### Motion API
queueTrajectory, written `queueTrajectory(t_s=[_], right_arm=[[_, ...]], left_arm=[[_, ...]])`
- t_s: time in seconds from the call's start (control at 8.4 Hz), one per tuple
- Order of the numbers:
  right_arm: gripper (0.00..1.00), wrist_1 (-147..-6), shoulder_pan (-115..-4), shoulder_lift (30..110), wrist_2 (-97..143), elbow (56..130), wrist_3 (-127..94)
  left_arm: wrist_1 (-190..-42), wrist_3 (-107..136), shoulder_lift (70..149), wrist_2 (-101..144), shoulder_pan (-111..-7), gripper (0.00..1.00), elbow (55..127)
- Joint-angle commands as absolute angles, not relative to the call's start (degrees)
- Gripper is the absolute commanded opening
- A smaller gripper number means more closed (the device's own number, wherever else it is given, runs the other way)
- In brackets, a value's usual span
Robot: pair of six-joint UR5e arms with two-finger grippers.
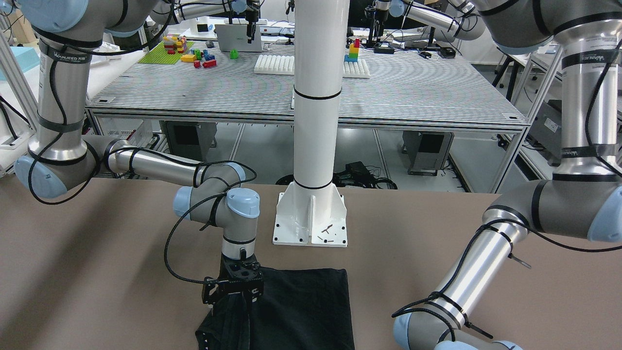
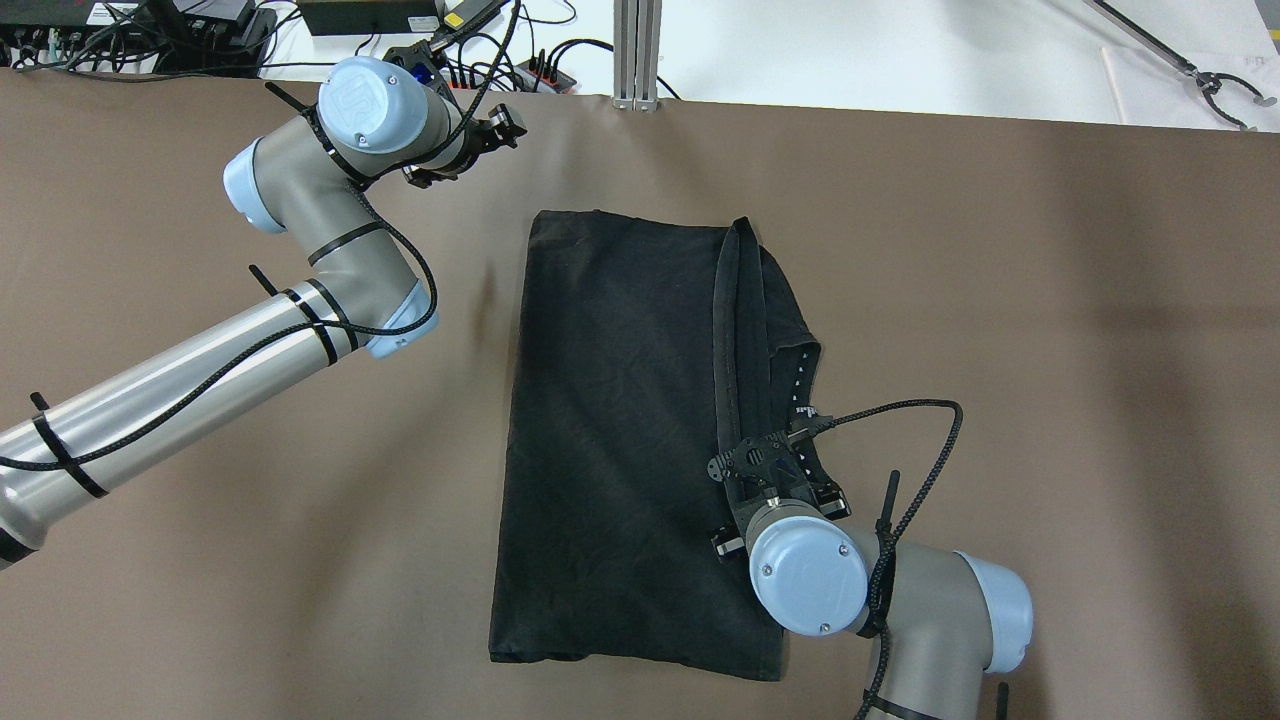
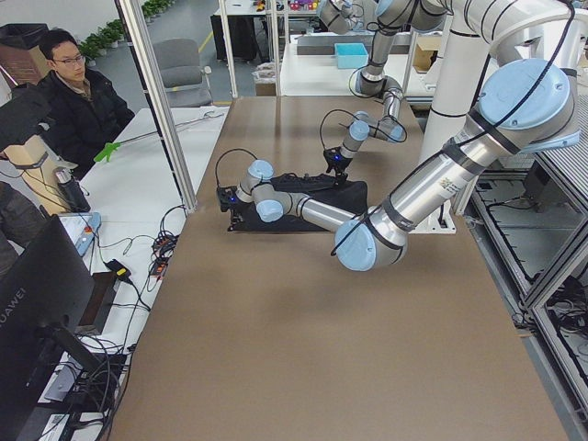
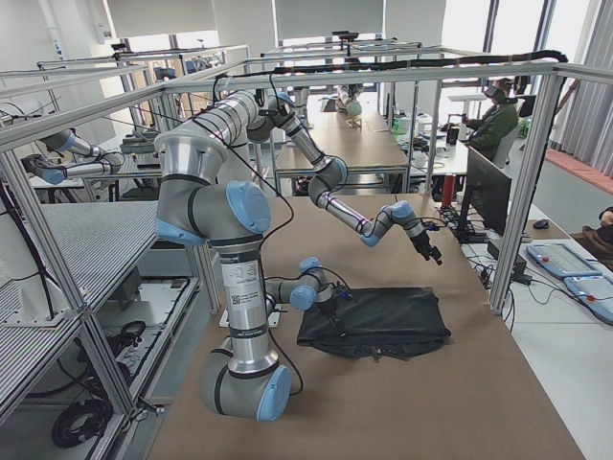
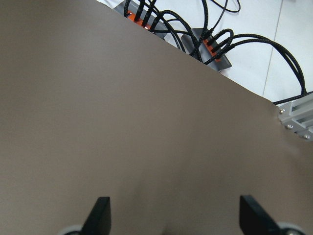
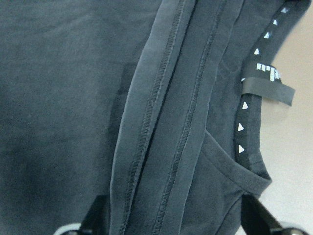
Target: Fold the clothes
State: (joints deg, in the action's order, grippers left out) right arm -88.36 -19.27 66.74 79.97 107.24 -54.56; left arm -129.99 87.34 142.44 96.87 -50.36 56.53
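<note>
The clothes point(image 2: 620, 430) are one black garment lying flat on the brown table point(image 2: 1050, 300). One long side is folded over into a narrow hemmed strip point(image 6: 161, 122), beside a neckband with small white marks and a label point(image 6: 268, 88). My right gripper point(image 2: 765, 470) hangs just above that folded edge near the neckband, pointing down. In the right wrist view it is open point(image 6: 178, 220), its fingertips wide apart over the fabric. My left gripper point(image 2: 490, 135) hovers open over bare table near the far edge, well apart from the garment point(image 1: 301, 311). Nothing lies between its fingertips point(image 5: 100, 215).
The white pole's base plate point(image 1: 311, 228) is bolted to the table on the near side of the garment. Black cables and power strips point(image 5: 205, 44) lie past the far table edge. A person point(image 3: 73, 101) sits at a desk beyond that edge. Aluminium frame posts point(image 2: 637, 50) stand there.
</note>
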Motion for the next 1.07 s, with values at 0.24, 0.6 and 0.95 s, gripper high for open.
queueTrajectory(t_s=[0.24,0.6,0.95], right_arm=[[0.94,-86.1,-21.3,65.5,81.8,104.3,-53.4],[0.94,-85.7,-26.9,65.7,86.8,102.6,-46.9],[0.94,-76.4,-30.1,68.8,94.1,99.3,-45.6]], left_arm=[[-130.1,87.7,141.9,96.9,-50.4,0.93,57.0],[-130.1,87.7,141.8,96.8,-50.4,0.93,57.0],[-130.1,87.9,141.2,96.8,-50.4,0.93,57.8]])
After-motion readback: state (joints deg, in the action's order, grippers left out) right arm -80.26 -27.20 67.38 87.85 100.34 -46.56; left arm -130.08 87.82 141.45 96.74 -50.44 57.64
